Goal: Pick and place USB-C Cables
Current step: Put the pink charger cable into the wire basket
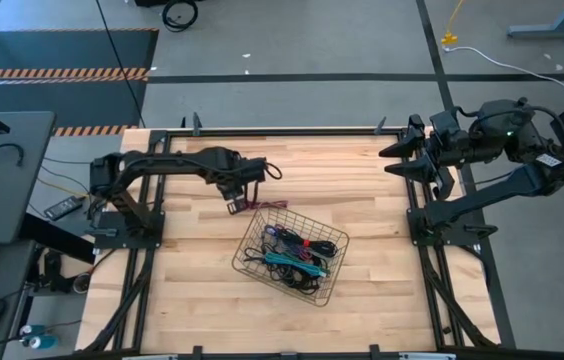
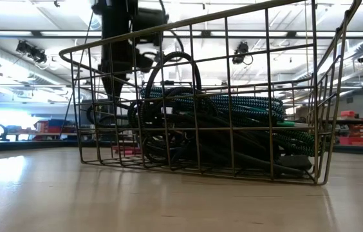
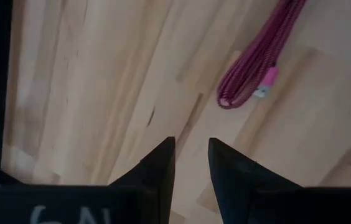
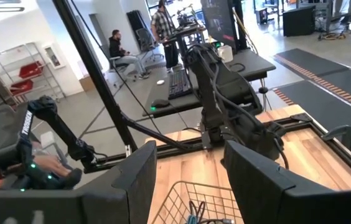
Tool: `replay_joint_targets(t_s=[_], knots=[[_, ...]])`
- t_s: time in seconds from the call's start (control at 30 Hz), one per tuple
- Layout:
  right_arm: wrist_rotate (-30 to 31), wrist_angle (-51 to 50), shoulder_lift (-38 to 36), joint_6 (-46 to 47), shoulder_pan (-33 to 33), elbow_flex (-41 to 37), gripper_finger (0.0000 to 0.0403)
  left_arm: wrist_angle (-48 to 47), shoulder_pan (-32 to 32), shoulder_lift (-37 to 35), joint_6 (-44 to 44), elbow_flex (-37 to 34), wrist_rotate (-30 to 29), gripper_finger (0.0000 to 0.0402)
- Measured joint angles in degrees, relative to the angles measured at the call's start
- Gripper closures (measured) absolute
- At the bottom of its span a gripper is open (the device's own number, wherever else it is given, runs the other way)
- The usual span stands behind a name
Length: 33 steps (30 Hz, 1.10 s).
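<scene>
USB-C cables inside wire basket

The table is pale wood with darker grain streaks. The basket is brassy wire. Inside lie black and teal-green braided cables. A magenta braided cable with a pink plug lies on the wood. Both arms are black.

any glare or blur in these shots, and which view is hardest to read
Low view is hardest: bright ceiling lights behind leave the wire basket and its cables backlit and dark, with a sheen on the table. Left wrist view: the magenta cable is soft, and the left tool blurs up close. High view is evenly lit.
</scene>
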Motion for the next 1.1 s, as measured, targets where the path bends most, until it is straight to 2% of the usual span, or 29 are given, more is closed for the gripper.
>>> replay_joint_targets(t_s=[0.07,0.2,0.4,0.67,0.8,1.1], knots=[[0.0,0.1,0.0,0.0,0.0,0.0,0.0208,1.8,0.9,0.0,1.1,-1.4,0.9,0.0298],[0.0,0.3,0.0,0.0,0.0,0.0,0.0208,7.5,2.6,0.0,3.3,-4.2,7.0,0.0298],[0.1,0.3,0.0,0.5,0.0,0.0,0.0208,12.6,4.2,0.0,5.6,-7.7,12.5,0.0287],[0.1,0.3,0.0,0.5,0.0,0.0,0.0208,17.5,4.9,0.0,8.0,-13.5,14.3,0.0219],[0.3,0.3,0.0,0.5,0.0,0.0,0.0208,20.9,3.5,0.0,13.4,-15.5,14.3,0.0190],[1.5,0.3,0.0,1.2,0.0,0.0,0.0208,25.8,0.7,0.0,28.4,-15.5,14.0,0.0182]])
